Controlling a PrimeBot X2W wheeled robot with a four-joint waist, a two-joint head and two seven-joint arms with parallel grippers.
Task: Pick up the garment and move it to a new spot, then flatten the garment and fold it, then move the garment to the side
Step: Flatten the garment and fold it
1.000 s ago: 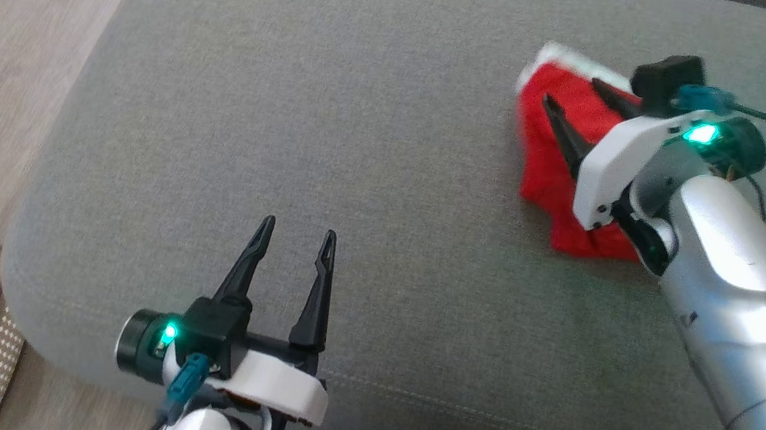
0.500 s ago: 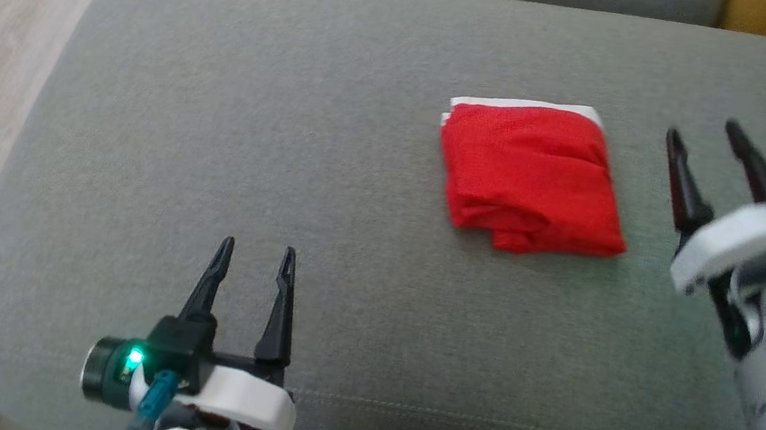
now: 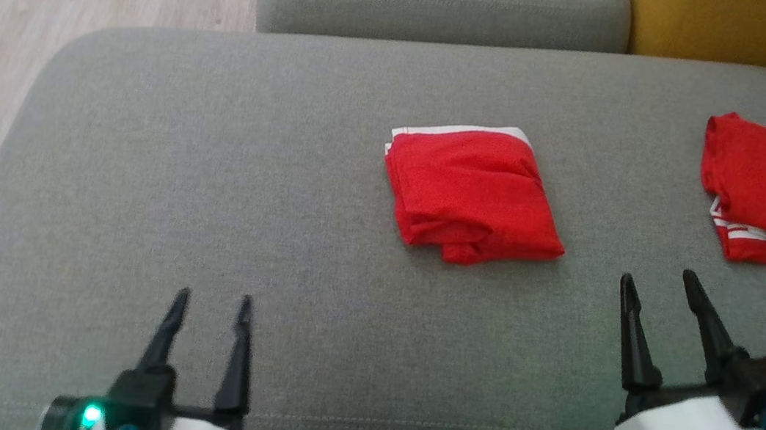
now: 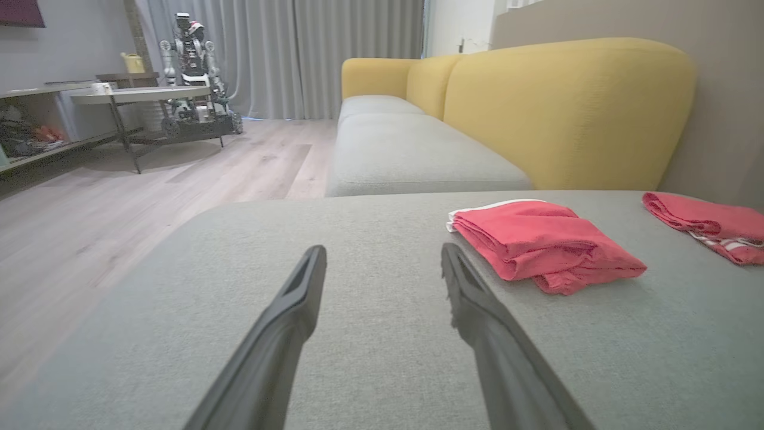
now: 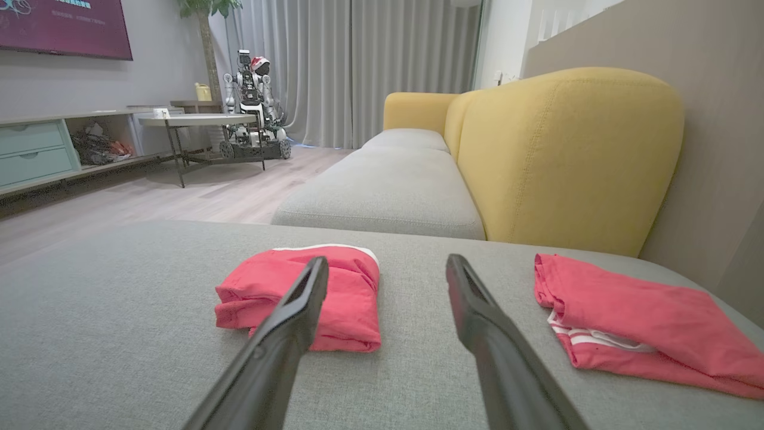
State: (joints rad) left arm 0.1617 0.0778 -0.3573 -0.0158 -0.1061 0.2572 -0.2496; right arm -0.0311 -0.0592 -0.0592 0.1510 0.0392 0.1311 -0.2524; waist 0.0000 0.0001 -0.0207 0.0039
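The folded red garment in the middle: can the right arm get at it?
Probably yes. The right gripper sits open just short of the folded garment, with only bare grey cushion between them.

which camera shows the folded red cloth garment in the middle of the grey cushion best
Head view: the folded red cloth garment is seen whole from above. Left wrist view shows it low and side-on; in the right wrist view the right gripper partly covers it.
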